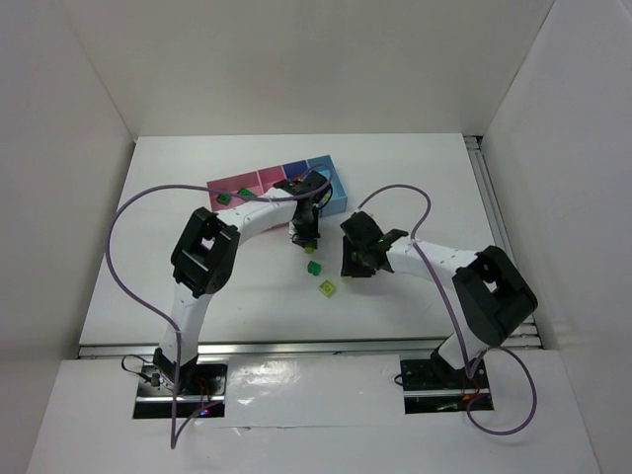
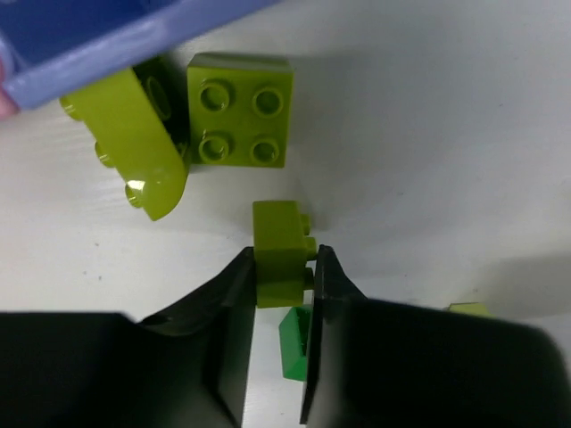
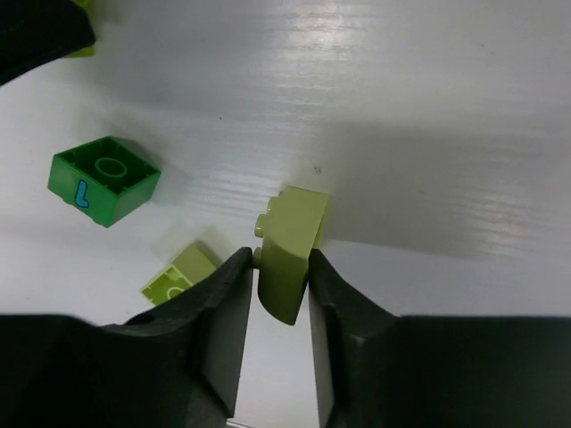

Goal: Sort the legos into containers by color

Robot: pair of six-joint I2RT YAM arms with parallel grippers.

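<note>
The containers stand in a joined row at the table's far middle, two pink, one dark blue and one light blue. A dark green lego lies in a pink bin. My left gripper is shut on a small yellow-green lego, just in front of the blue bin. Two more yellow-green legos lie by that bin. My right gripper is shut on a curved yellow-green lego close above the table.
A dark green lego and a yellow-green one lie on the table between the two grippers, also seen from above as a green lego and a yellow-green lego. White walls enclose the table on three sides.
</note>
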